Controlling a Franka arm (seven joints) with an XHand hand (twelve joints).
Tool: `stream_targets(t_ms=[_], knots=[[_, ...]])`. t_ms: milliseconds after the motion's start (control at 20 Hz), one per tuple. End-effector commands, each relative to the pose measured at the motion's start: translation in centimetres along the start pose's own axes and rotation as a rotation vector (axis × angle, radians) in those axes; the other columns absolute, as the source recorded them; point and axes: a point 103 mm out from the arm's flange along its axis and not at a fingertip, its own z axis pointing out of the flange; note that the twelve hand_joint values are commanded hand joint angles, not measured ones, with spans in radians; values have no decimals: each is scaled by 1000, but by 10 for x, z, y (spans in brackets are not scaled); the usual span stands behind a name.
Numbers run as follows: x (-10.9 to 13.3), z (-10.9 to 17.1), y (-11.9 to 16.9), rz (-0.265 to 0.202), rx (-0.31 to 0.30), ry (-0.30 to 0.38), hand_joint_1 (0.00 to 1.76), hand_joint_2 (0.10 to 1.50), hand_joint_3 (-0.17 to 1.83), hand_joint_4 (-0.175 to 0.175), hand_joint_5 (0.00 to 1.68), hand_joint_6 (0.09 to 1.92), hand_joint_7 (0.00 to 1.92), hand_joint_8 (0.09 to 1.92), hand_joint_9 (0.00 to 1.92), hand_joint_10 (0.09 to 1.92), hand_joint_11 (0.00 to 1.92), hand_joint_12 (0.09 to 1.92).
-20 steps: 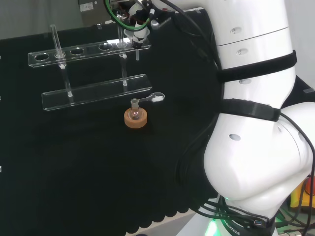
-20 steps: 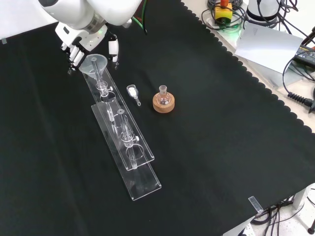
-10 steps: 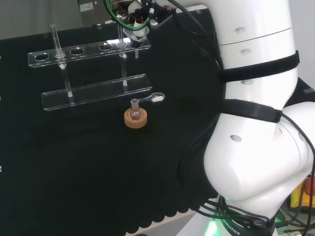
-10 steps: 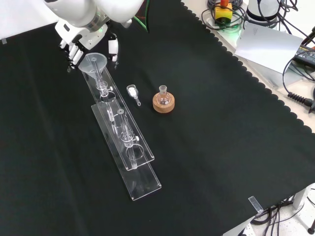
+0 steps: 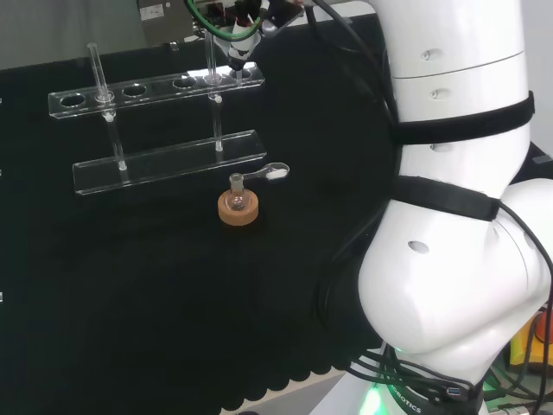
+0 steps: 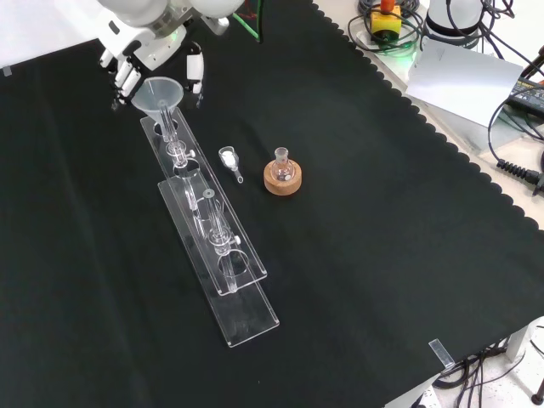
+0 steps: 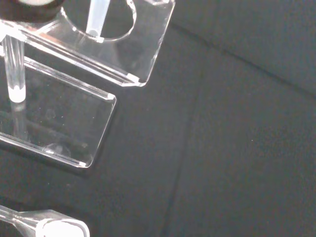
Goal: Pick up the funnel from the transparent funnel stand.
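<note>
One funnel (image 6: 157, 92) pinched in the curled hand (image 6: 136, 53), upper left of the front view, stem leaving the stand (image 6: 208, 212); next, straight up.

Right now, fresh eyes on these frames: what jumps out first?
In the front view, the hand at the top left with a clear funnel between its fingers, the stem reaching down to the far end hole of the transparent funnel stand. That stand runs as a long clear rack across the black cloth. Beside it to the right sit a small flask on a cork ring and a small clear scoop.
</note>
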Motion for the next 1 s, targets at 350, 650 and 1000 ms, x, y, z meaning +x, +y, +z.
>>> stream_targets(t_ms=[350, 650, 1000], knots=[[-26, -23, -64, 51, -13, -1, 720, 763, 314, -34, 535, 139, 558, 768, 941, 600, 386, 1322], [-29, -30, -114, 86, -32, -13, 724, 751, 339, -34, 525, 148, 560, 767, 953, 587, 389, 1320], [-23, -27, -161, 103, -36, -9, 724, 745, 351, -34, 518, 152, 560, 767, 955, 588, 388, 1321]])
